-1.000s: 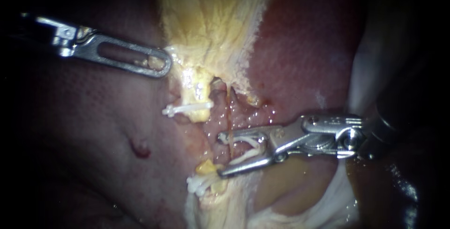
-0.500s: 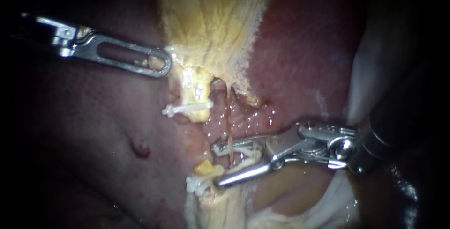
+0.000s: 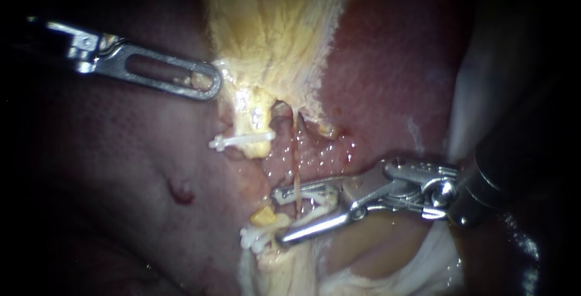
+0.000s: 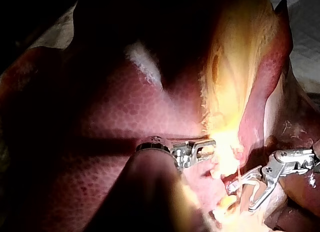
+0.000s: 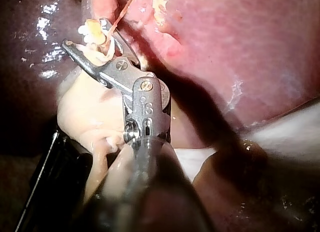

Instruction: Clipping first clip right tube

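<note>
Right instrument has shifted left and slightly down against the tissue since 1.0 s ago. From 0.5 s ago to now it's practically static. Left instrument hasn't moved.

Right pincer: spread wide, carrying an open white clip with one leg along each side of the pincer. The right tube is a thin orange strand running down from the pale yellow tissue. It now passes through the gap of the pincer and across the clip. 1.0 s ago it sat at the pincer's tip. Clip not closed on it.

Left pincer: closed on the edge of the pale yellow tissue, bits of which show through its slotted window. The left wrist view has the left instrument at that bright tissue edge, with the right instrument just beyond.

Already seated: one upper clip left of the right tube, and a lower clip cluster touching the right pincer's lower tip. Liver lies behind.

The right wrist view shows the right instrument straddling the tube. Stamped characters sit on its wrist housing.
</note>
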Controlling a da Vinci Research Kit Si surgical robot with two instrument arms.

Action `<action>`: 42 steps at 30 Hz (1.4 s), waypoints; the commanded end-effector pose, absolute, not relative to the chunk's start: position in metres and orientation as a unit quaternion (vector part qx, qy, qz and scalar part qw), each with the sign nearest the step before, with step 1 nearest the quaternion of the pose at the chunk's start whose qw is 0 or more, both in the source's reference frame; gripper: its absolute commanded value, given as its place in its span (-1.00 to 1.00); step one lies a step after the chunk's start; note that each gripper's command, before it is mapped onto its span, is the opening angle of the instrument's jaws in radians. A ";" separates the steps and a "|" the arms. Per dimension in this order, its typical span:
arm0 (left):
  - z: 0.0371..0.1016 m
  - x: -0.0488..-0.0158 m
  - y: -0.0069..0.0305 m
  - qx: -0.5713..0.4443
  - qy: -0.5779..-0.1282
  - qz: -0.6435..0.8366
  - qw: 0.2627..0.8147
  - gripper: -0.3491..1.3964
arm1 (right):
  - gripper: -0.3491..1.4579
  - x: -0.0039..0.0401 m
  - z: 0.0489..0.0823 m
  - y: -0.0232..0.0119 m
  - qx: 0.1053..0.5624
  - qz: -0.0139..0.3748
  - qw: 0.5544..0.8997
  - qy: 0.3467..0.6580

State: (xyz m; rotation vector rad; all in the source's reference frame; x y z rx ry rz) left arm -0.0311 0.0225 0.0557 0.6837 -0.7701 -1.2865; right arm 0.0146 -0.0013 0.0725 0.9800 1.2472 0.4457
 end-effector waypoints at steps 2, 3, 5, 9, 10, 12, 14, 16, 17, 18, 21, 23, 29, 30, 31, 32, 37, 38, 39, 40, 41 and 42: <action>0.0557 -0.0311 0.0225 0.304 -0.343 -0.573 0.679 -1.00 | -0.07 0.0147 0.0724 -0.0014 0.436 0.198 0.679 0.555; 0.0557 -0.0311 0.0225 0.305 -0.343 -0.573 0.679 -1.00 | -0.07 0.0147 0.0724 -0.0014 0.437 0.198 0.679 0.555; 0.0557 -0.0311 0.0225 0.304 -0.343 -0.573 0.679 -1.00 | -0.07 0.0147 0.0722 -0.0016 0.438 0.197 0.679 0.555; 0.0557 -0.0311 0.0225 0.305 -0.343 -0.573 0.679 -1.00 | -0.07 0.0149 0.0714 -0.0020 0.444 0.194 0.674 0.558; 0.0557 -0.0311 0.0225 0.305 -0.343 -0.573 0.679 -1.00 | -0.07 0.0149 0.0712 -0.0021 0.446 0.192 0.672 0.559; 0.0557 -0.0311 0.0225 0.304 -0.343 -0.573 0.679 -1.00 | -0.07 0.0150 0.0706 -0.0023 0.452 0.190 0.668 0.561; 0.0557 -0.0311 0.0225 0.304 -0.343 -0.573 0.679 -1.00 | -0.07 0.0152 0.0700 -0.0026 0.457 0.187 0.665 0.560; 0.0557 -0.0311 0.0225 0.305 -0.343 -0.573 0.679 -1.00 | -0.07 0.0153 0.0694 -0.0030 0.459 0.183 0.664 0.561; 0.0557 -0.0311 0.0225 0.305 -0.343 -0.573 0.679 -1.00 | -0.07 0.0154 0.0691 -0.0031 0.461 0.182 0.662 0.562; 0.0557 -0.0311 0.0226 0.305 -0.343 -0.573 0.679 -1.00 | -0.07 0.0155 0.0688 -0.0032 0.462 0.182 0.660 0.564; 0.0557 -0.0311 0.0226 0.305 -0.343 -0.573 0.679 -1.00 | -0.07 0.0156 0.0681 -0.0033 0.463 0.182 0.657 0.566; 0.0558 -0.0311 0.0226 0.305 -0.343 -0.573 0.679 -1.00 | -0.07 0.0156 0.0679 -0.0032 0.464 0.183 0.656 0.567; 0.0558 -0.0310 0.0226 0.305 -0.343 -0.573 0.679 -1.00 | -0.07 0.0156 0.0680 -0.0029 0.464 0.183 0.656 0.567; 0.0558 -0.0310 0.0226 0.305 -0.343 -0.573 0.679 -1.00 | -0.07 0.0155 0.0680 -0.0029 0.464 0.183 0.656 0.567; 0.0558 -0.0310 0.0226 0.305 -0.343 -0.573 0.679 -1.00 | -0.07 0.0155 0.0680 -0.0029 0.464 0.183 0.656 0.567; 0.0558 -0.0310 0.0226 0.305 -0.343 -0.573 0.679 -1.00 | -0.07 0.0155 0.0681 -0.0029 0.464 0.183 0.656 0.567; 0.0558 -0.0310 0.0226 0.305 -0.343 -0.573 0.679 -1.00 | -0.08 0.0155 0.0682 -0.0029 0.464 0.183 0.656 0.567; 0.0558 -0.0310 0.0226 0.305 -0.343 -0.573 0.679 -1.00 | -0.09 0.0155 0.0682 -0.0028 0.464 0.183 0.656 0.567; 0.0558 -0.0310 0.0226 0.305 -0.343 -0.573 0.679 -1.00 | -0.09 0.0155 0.0683 -0.0028 0.464 0.183 0.656 0.567; 0.0558 -0.0310 0.0226 0.305 -0.343 -0.573 0.679 -1.00 | -0.11 0.0155 0.0685 -0.0027 0.464 0.183 0.656 0.567; 0.0558 -0.0310 0.0226 0.305 -0.343 -0.573 0.679 -1.00 | -0.11 0.0154 0.0686 -0.0026 0.464 0.183 0.656 0.567; 0.0558 -0.0310 0.0226 0.305 -0.343 -0.573 0.679 -1.00 | -0.13 0.0154 0.0687 -0.0026 0.464 0.183 0.656 0.567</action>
